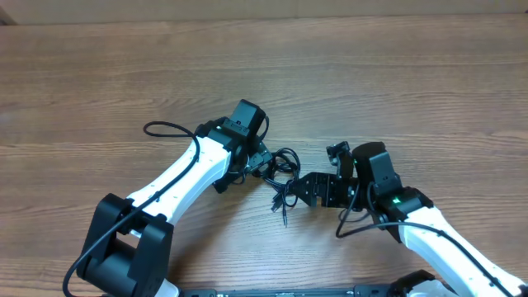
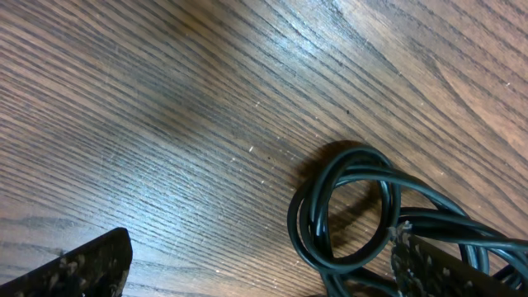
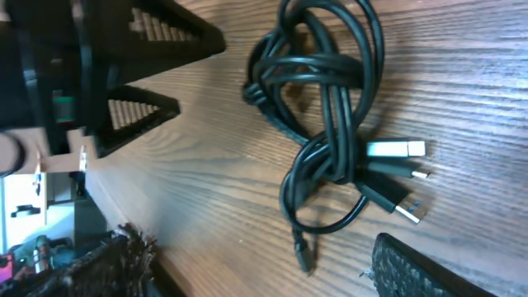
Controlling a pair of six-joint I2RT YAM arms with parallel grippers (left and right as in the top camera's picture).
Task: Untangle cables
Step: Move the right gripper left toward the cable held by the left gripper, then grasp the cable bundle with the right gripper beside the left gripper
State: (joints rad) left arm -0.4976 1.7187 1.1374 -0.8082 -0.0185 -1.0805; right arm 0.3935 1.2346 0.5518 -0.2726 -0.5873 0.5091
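The knot of thin black rubbery cables [image 1: 282, 177] lies on the brown wood-grain counter [image 1: 412, 74], about midway between its left and right edges and closer to the near edge. The left jaws stand wide open with a loop right beside one of them; the right jaws gape open just short of the silver plug ends [image 3: 396, 149]. The cords look light, limp and rather slippery, so pinching one cord just behind its plug seems the surest hold

Cables [image 1: 282, 177] on table [image 1: 371, 74], roughly centre-front
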